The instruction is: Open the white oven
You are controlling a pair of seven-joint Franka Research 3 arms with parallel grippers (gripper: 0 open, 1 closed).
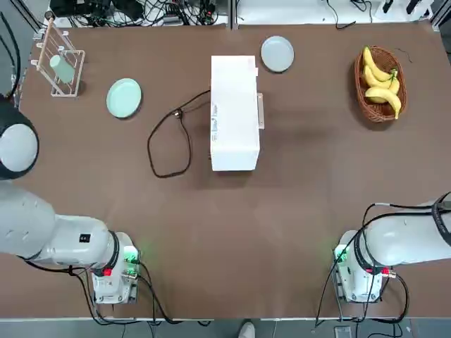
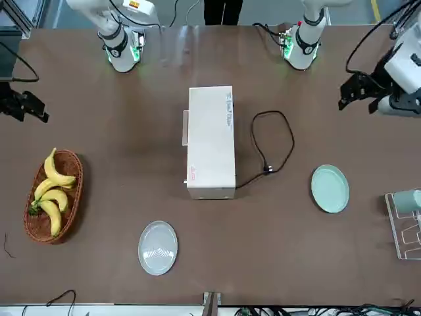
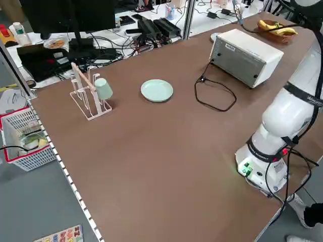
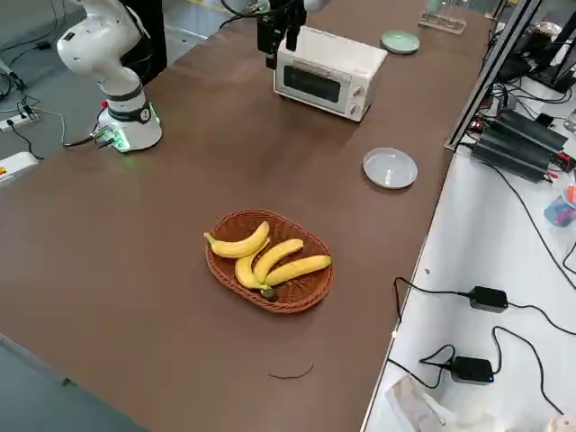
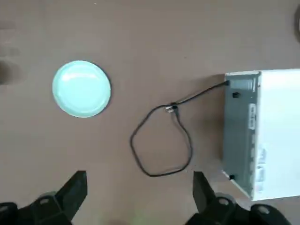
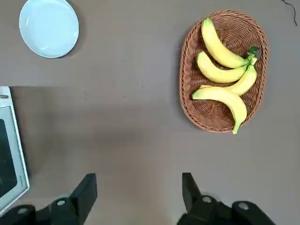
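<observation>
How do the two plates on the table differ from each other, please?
The green plate is pale mint, while the grey plate is bluish-grey. The green plate lies on the cord side of the oven, well apart; the grey plate sits close by the oven's far corner, on its door side. Both are round, flat and empty.

Bare table fronts the white oven (image 1: 234,113); its cord (image 1: 169,141) loops behind.

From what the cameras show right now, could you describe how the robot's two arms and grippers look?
Both arms are glossy white with rounded links, black cables and green-lit bases. The left gripper and right gripper each have two black, angular fingers.
</observation>
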